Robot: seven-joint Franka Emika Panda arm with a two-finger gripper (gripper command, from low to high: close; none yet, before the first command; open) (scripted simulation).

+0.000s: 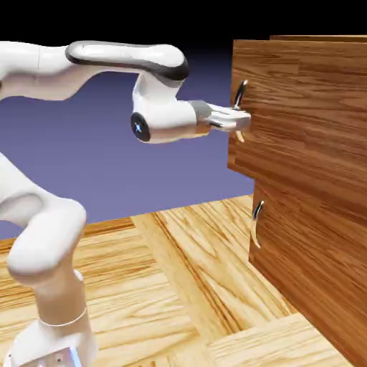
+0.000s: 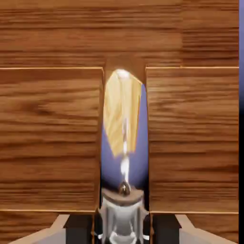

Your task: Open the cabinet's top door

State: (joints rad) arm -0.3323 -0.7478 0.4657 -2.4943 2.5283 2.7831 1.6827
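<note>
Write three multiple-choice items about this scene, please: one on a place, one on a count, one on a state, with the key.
1. Where is the gripper?
A) Down at the floor
B) Beside the robot's base
C) At the upper handle

2. How many curved handles does the exterior view show?
A) Two
B) Four
C) Five

3. How are the gripper's fingers?
A) Wide apart, holding nothing
B) Closed on a handle
C) Closed on a cube

Key:
1: C, the exterior view shows the fingertips meeting the handle on the top door.
2: A, there is this one, and the lower handle on the panel below.
3: B, in the hand view the shiny handle fills the narrow space between the fingertips.
</note>
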